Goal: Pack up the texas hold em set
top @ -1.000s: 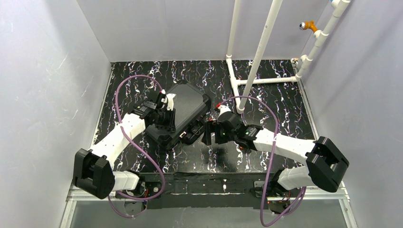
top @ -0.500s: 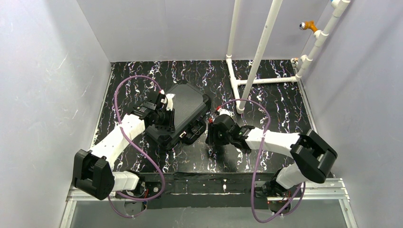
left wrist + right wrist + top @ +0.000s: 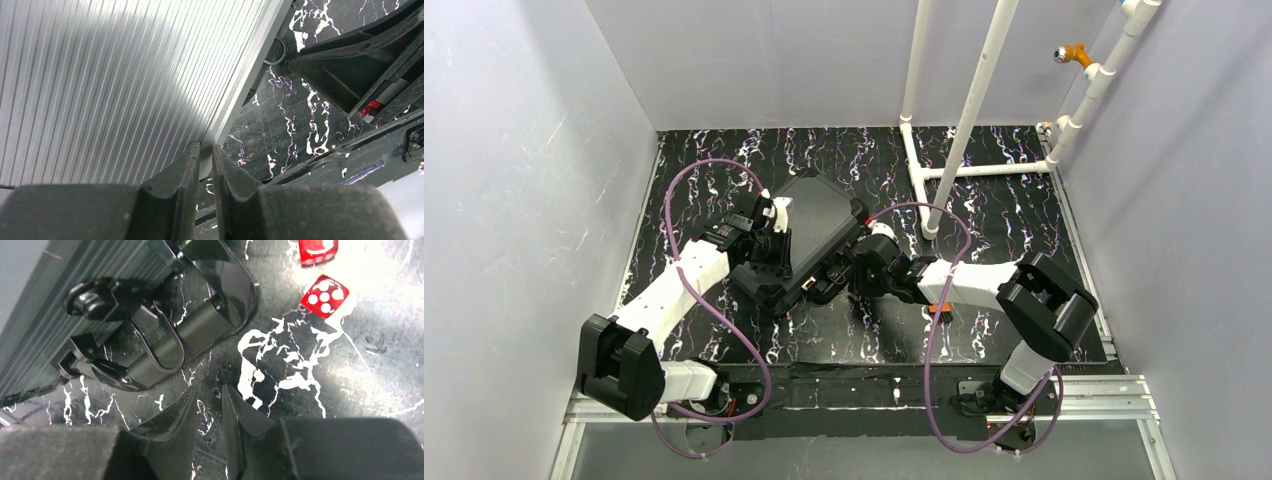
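**Case shut, left claw on its edge, right claw by the handle**

Near the middle of the dark marbled worktop [image 3: 984, 200] lies the black case [image 3: 812, 228], shut and turned at a slant, its long sides running from near left to far right. Seen from the left wrist, its ribbed face [image 3: 100, 75] fills most of the view and shines pale under the light. The case's handle [image 3: 170, 342], with a metal loop across it, sticks out on the side facing the right arm.

At the case's left side, the left claw [image 3: 774, 245] is clenched, its jaws shut on nothing at the pale edge strip of the case [image 3: 206, 147].

On the other side, the right claw [image 3: 854, 272] hangs low over the worktop just beside the handle, not touching it. It is released and grasps nothing; its jaws stand only a narrow gap apart [image 3: 209, 387].

Two red dice [image 3: 325, 296] lie on the worktop near the handle, clear of the case. White pipes [image 3: 969, 110] stand at the far right.
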You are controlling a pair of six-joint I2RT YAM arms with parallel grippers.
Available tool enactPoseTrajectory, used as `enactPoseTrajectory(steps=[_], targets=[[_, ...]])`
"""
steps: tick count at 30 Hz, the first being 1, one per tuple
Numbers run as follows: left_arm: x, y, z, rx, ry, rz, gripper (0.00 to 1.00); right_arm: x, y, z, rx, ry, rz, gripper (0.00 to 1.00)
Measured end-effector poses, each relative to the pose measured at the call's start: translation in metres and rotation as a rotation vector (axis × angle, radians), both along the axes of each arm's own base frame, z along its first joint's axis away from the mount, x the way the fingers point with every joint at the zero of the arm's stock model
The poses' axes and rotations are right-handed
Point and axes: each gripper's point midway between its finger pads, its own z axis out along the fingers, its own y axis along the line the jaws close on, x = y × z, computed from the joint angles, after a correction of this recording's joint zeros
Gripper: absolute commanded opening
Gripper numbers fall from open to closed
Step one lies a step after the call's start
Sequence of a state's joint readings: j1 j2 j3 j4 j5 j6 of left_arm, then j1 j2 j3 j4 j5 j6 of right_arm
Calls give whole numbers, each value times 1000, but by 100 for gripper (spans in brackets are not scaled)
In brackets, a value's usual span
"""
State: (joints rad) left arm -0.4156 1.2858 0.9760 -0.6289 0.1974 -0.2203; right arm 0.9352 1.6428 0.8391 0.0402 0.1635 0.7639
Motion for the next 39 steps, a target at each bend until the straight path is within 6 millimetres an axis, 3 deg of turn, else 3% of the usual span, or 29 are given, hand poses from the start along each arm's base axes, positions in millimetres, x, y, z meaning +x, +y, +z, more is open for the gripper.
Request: enactPoseTrajectory(steps=[10,24,39], targets=[[0,0,0,0,0,0,15,14,16,-6,4,-12,-8,29],[0,0,-1,1,3,0,15,29,31,16,45,-51,-5,27],[1,0,-1,3,6,0,15,35,46,19,69,-49,12,21]])
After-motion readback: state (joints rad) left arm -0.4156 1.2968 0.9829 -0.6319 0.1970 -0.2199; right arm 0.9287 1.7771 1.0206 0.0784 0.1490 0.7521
